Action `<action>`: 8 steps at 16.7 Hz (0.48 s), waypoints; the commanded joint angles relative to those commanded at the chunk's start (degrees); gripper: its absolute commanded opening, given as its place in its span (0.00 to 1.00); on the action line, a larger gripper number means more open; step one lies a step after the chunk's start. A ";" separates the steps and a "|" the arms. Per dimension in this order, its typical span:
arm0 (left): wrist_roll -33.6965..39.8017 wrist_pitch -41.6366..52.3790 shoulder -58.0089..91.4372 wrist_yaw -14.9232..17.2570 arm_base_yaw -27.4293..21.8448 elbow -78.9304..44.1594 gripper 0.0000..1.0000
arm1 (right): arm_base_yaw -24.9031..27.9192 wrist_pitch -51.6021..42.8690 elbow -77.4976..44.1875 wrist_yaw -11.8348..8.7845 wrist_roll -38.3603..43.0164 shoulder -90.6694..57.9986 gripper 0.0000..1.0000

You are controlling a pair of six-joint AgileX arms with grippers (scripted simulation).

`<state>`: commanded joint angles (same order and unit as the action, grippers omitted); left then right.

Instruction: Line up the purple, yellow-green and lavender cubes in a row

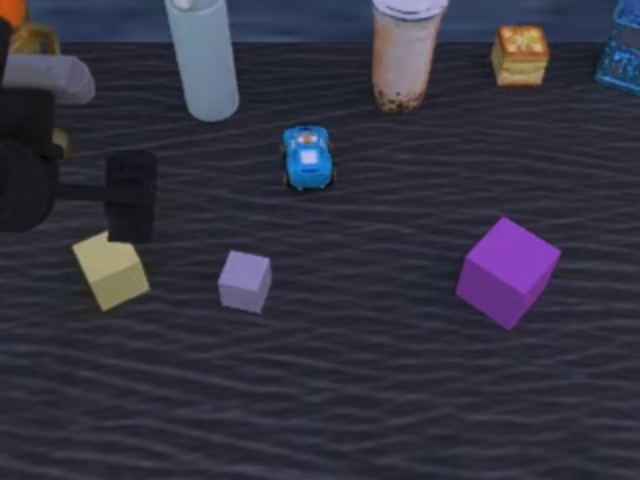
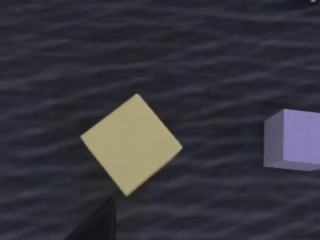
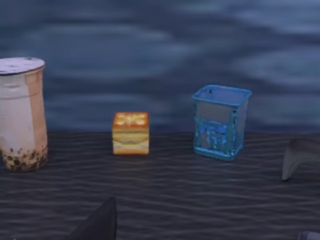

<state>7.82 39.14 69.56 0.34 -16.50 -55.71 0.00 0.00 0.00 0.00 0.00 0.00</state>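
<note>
The yellow-green cube (image 1: 110, 270) lies at the table's left, turned at an angle, and fills the middle of the left wrist view (image 2: 131, 144). My left gripper (image 1: 131, 196) hovers just behind and above it, open and holding nothing; one dark fingertip (image 2: 100, 222) shows near the cube's corner. The small lavender cube (image 1: 245, 281) sits to the right of the yellow-green one (image 2: 295, 139). The large purple cube (image 1: 507, 271) rests far to the right, tilted. My right gripper (image 3: 150, 227) is outside the top view, open and empty, facing the back right of the table.
A blue toy car (image 1: 307, 157) stands behind the lavender cube. Along the back edge are a pale bottle (image 1: 203, 60), a bubble-tea cup (image 1: 405, 50), an orange-topped block (image 1: 520, 55) and a blue basket (image 1: 622, 55).
</note>
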 joint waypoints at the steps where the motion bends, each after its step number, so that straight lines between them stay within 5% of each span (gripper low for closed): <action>1: 0.63 3.45 6.26 0.08 -1.42 -4.67 1.00 | 0.00 0.00 0.00 0.00 0.00 0.00 1.00; 8: 4.29 21.85 41.66 0.10 -9.31 -32.50 1.00 | 0.00 0.00 0.00 0.00 0.00 0.00 1.00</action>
<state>12.11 60.99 111.21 0.44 -25.81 -88.21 0.00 0.00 0.00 0.00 0.00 0.00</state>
